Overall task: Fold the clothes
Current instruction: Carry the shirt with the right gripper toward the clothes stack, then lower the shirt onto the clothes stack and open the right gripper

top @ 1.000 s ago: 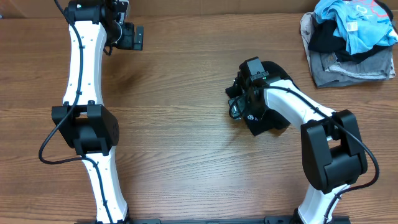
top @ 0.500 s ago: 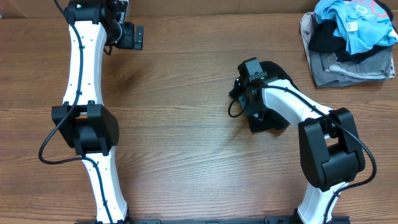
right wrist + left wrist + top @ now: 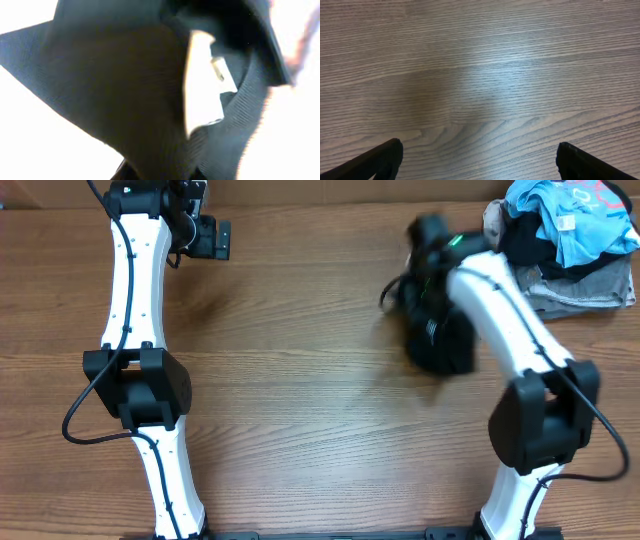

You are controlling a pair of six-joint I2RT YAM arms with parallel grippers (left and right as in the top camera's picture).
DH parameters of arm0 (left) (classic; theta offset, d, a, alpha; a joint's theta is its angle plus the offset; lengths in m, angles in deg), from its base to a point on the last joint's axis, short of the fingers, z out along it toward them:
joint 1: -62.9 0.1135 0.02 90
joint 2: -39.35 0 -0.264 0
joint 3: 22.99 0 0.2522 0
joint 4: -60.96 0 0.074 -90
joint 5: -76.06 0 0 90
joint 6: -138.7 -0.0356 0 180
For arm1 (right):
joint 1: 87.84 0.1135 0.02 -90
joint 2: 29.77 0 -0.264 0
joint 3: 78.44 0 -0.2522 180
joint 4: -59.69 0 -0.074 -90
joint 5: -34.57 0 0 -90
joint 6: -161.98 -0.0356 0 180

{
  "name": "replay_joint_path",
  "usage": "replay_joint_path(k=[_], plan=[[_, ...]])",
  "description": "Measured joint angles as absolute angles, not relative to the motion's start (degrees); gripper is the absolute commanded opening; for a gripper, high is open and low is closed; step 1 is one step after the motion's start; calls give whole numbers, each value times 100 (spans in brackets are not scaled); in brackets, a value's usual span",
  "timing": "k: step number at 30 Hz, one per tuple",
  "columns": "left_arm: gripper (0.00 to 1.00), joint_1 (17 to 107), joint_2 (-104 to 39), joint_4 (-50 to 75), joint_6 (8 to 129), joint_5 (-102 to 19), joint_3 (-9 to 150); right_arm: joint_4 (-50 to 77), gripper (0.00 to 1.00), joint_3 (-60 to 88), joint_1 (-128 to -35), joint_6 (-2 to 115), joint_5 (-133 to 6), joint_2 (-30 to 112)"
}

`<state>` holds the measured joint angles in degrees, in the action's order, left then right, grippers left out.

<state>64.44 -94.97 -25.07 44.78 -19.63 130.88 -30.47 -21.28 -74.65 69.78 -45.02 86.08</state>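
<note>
The clothes [image 3: 442,340], a black garment, hang bunched and motion-blurred under my right arm at the table's right middle. My right gripper [image 3: 425,288] is shut on the clothes, and the fabric hides its fingers. In the right wrist view the black ribbed fabric [image 3: 125,90] fills the frame right down to the jaws, and a white sewn-in label [image 3: 202,85] shows on it. My left gripper [image 3: 215,238] is at the far left back, open over bare wood. In the left wrist view the left gripper [image 3: 480,161] has its fingertips [image 3: 385,159] wide apart with nothing between them.
A pile of other garments lies at the back right corner: a light blue shirt [image 3: 572,215] on top of a grey folded garment [image 3: 560,290]. The wooden table [image 3: 300,380] extends between the two arms.
My right gripper has shut on the black garment and swung it up and toward the back of the table. The left arm has not moved.
</note>
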Motion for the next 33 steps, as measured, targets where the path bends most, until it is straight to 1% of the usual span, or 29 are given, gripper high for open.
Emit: replay_joint_path(k=[3,6,10,20,27,33], plan=[[100,6444,-9497,-2481,4478,-1965,13088,-3358,4,-3251,-7749,6983,-4432,8506],[100,6444,-9497,-2457,4478,-1965,13088,-3386,4,-4165,-8088,7156,-4294,8370],[100,6446,-9497,-2391,4478,-1965,13088,-3218,4,-4724,-8597,7392,-4067,8272],[100,6444,-9497,-2146,4478,-1963,13088,-1539,4,-4823,-10094,8576,-3802,8280],[100,6444,-9497,-1941,4478,-1965,13088,-534,4,-4829,-10566,9643,-3717,8593],[100,6444,-9497,-1764,4478,-1965,13088,-3,4,-4832,-10617,10181,-3664,9297]])
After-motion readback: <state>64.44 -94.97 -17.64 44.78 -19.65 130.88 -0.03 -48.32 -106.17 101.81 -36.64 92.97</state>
